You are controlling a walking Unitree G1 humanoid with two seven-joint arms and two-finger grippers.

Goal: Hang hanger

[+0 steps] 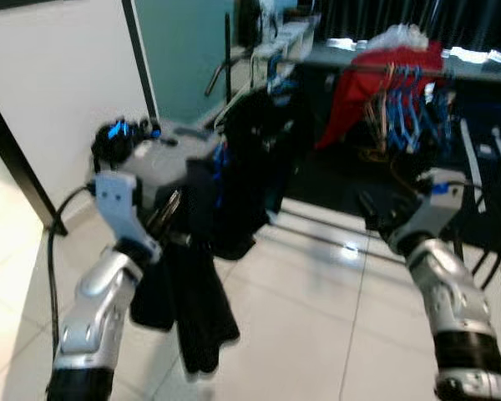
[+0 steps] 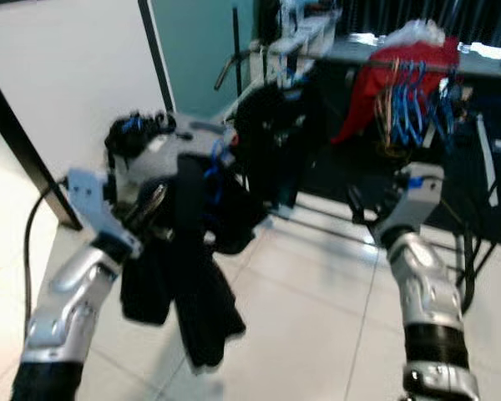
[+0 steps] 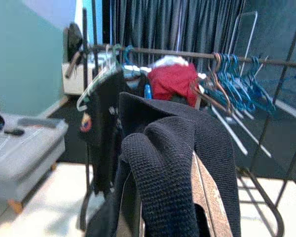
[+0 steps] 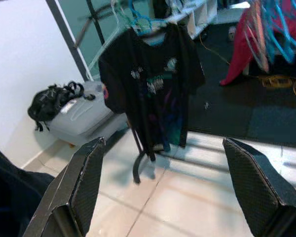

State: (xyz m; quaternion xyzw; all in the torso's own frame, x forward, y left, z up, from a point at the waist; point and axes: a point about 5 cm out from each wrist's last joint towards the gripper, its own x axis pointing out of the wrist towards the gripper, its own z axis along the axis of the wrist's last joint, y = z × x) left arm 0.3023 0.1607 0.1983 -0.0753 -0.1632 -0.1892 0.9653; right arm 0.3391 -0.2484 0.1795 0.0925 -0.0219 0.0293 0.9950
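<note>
A grey storage box (image 4: 81,118) sits on the tiled floor (image 1: 301,326) by the white wall (image 1: 58,75), with a black bag (image 4: 52,101) resting on its end nearest the wall. A red cloth (image 3: 173,81) is draped at the far side, before dark curtains (image 3: 177,24). A yellow cable (image 4: 276,81) lies on the dark mat (image 4: 266,118).

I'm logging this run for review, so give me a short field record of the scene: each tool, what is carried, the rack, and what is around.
left tool: raised, shut on a black knit garment that drapes down from it
right tool: open, holding nothing, aimed at the rack
clothes rack: ahead, its rail holding a black T-shirt and blue hangers
nearby: grey storage box with a black bag on it, by the white wall
floor: pale tiles
</note>
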